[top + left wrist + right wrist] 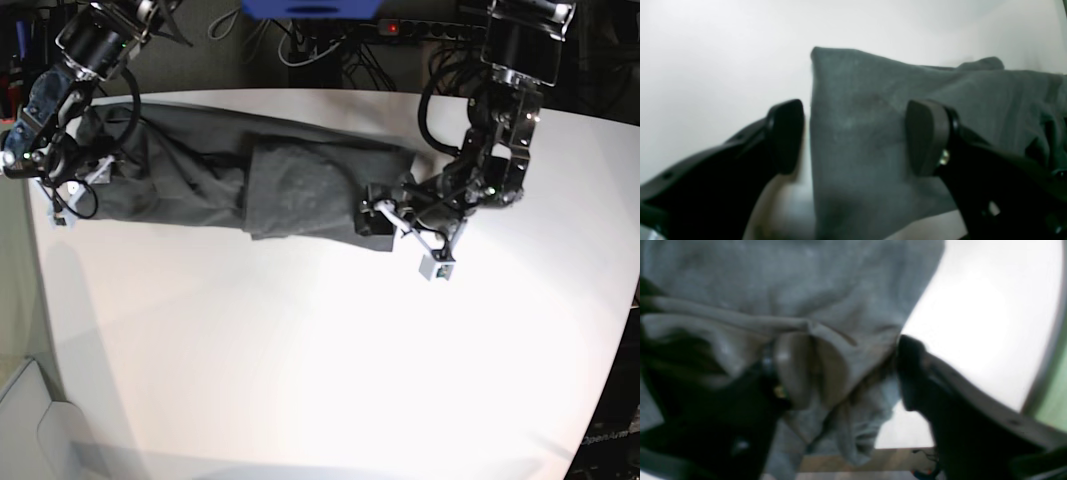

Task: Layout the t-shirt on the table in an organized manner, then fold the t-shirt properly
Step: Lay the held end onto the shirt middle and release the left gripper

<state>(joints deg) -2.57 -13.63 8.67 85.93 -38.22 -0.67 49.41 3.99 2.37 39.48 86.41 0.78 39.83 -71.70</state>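
The dark grey t-shirt (280, 180) lies as a long rumpled band across the far part of the white table (300, 350). My left gripper (385, 215) is at the shirt's right end. In the left wrist view it (857, 136) stands open, its jaws astride a flat corner of the shirt (867, 100), whose straight edge runs near one pad (786, 136). My right gripper (70, 185) is at the shirt's left end, near the table's edge. In the right wrist view it (853, 373) has its jaws apart around a bunched fold of the shirt (840, 373).
Beyond the table's far edge is a dark floor with cables and a power strip (420, 30). A blue object (310, 8) shows at the top. The table's rounded rim (1040, 373) runs close to the right gripper.
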